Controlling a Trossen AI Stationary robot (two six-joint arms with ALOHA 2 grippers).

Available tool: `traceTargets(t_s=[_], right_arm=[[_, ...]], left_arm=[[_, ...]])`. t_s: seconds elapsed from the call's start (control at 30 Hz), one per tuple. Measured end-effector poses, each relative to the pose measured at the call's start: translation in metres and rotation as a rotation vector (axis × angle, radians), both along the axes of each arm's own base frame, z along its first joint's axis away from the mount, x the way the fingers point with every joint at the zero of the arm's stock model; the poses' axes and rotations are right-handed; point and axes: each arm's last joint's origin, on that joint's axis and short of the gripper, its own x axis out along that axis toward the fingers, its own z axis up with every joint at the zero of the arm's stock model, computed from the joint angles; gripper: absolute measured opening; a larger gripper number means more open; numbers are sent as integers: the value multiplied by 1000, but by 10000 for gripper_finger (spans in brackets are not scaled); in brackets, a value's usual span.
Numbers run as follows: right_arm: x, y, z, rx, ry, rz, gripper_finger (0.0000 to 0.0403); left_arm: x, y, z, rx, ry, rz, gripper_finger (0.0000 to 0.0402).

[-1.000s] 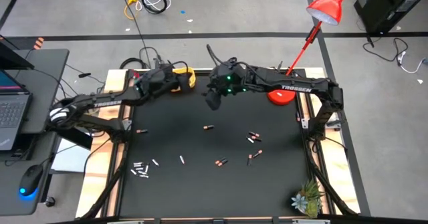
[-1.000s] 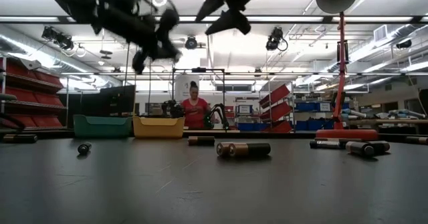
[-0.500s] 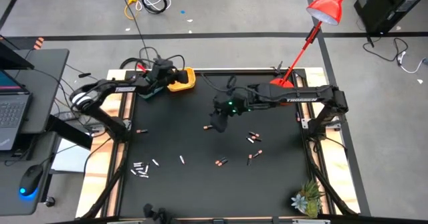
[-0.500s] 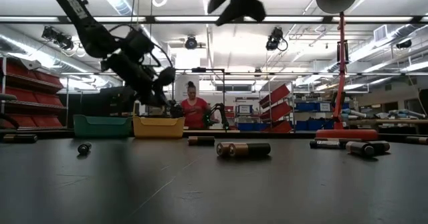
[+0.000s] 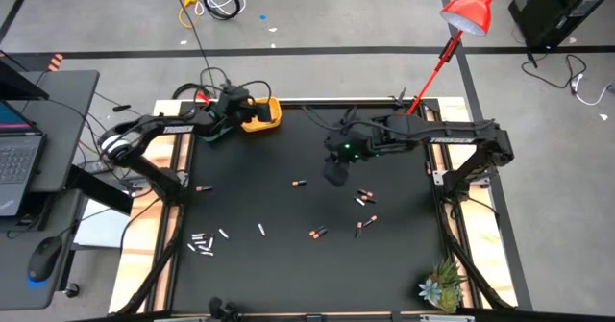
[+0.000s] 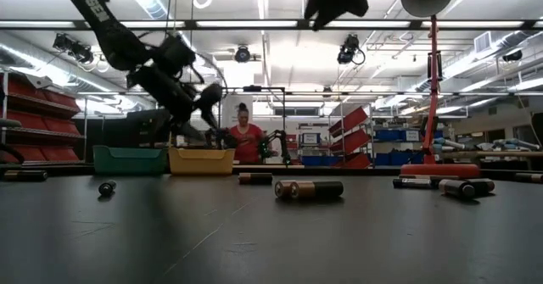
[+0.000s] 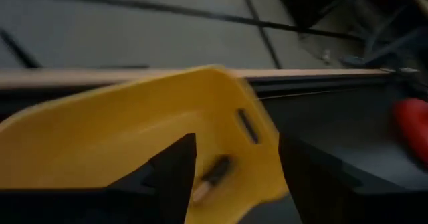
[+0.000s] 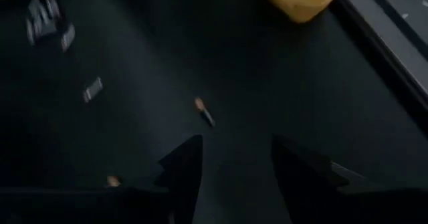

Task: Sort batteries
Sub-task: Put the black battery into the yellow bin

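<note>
While I scan from the left edge of the surface [image 5: 288,274], the first thing I meet is the cluster of whitish batteries [image 5: 201,242] lying near the left front, with two more pale ones [image 5: 260,229] a little further in. At the back left, my left pincer [image 7: 231,164] hangs over the yellow bowl [image 5: 261,116], its jaws standing apart with nothing between them; a dark battery with a copper end [image 7: 211,176] lies inside the bowl just beneath the gap, so I judge that drop is done. The teal bowl [image 6: 129,158] sits just beside the yellow one, and only the low view shows it clearly. Moving right, a lone dark battery [image 5: 299,183] lies near the middle, and my right pincer [image 5: 334,175] hovers above the surface just to its right, jaws apart and empty. Beyond it are two dark-and-copper pairs [image 5: 363,198], one pair nearer the front [image 5: 366,222], and another dark cell [image 5: 318,233]. To do the next pick well, I would choose one isolated cell, turn the wrist so the jaws straddle it across its short width, and come straight down so the fingers land on either side without nudging it into a roll. Closing should be gentle, since round cells slip sideways. The red lamp base [image 5: 402,137] at the back right is something to keep clear of when I swing back.
</note>
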Motion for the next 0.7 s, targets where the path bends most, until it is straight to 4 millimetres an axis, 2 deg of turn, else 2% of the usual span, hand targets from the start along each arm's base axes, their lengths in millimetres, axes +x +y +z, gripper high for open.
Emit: traceTargets(t_s=[0.17, 0.23, 0.33, 0.47, 0.7], right_arm=[[-5, -2, -31, -9, 146, 84, 187], [-8, -1, -37, -1, 163, 91, 187], [-13, 1, -39, 16, 140, 101, 187], [-22, 0, -29, 19, 83, 105, 187], [-41, -7, -7, 6, 7, 55, 187]], left_arm=[[14, -42, 37, 219, 35, -307, 199], [21, -65, 42, 234, 54, -448, 194], [32, -96, 33, 150, 88, -622, 192], [50, -122, 16, 83, 109, -763, 192], [71, -143, -16, 63, 177, -877, 192]])
